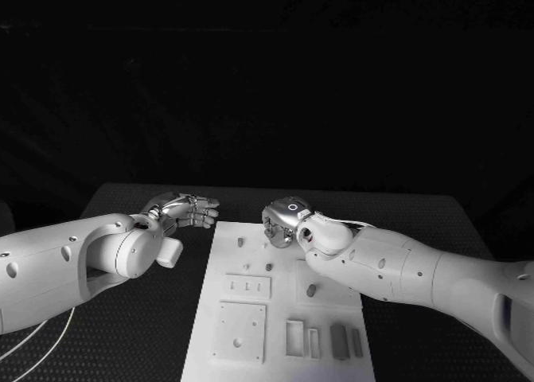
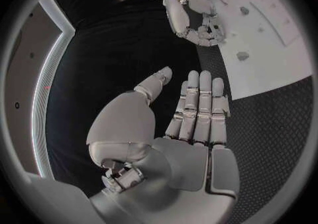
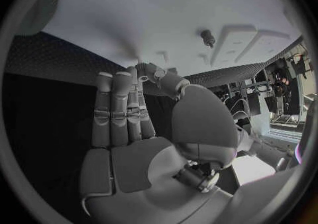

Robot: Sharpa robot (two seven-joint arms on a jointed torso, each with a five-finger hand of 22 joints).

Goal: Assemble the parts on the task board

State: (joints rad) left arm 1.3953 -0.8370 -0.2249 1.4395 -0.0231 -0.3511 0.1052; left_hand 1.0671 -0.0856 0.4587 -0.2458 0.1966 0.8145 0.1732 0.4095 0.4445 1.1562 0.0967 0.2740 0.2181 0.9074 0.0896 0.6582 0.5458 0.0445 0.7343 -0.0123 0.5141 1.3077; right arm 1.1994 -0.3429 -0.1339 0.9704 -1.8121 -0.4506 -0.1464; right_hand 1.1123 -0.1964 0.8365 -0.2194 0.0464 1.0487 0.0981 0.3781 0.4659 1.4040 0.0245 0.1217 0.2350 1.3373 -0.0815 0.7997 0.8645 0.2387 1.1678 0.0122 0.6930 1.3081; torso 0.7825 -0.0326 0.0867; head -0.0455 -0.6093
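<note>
White board, silver hands, black bench.
The task board (image 1: 250,247) was plain white, and the small parts (image 1: 339,341) lying at its near end were grey. The bench (image 1: 129,199) was black, with a fine dotted weave across its surface. Both arms, the left arm (image 1: 60,263) and the right arm (image 1: 427,274), were smooth white. The left hand (image 1: 186,209) and the right hand (image 1: 284,220) were polished silver, their fingers (image 2: 199,102) banded with darker lines.

Task board (image 1: 238,239) near edge cut off — part under right robot hand (image 1: 285,220) hidden
</note>
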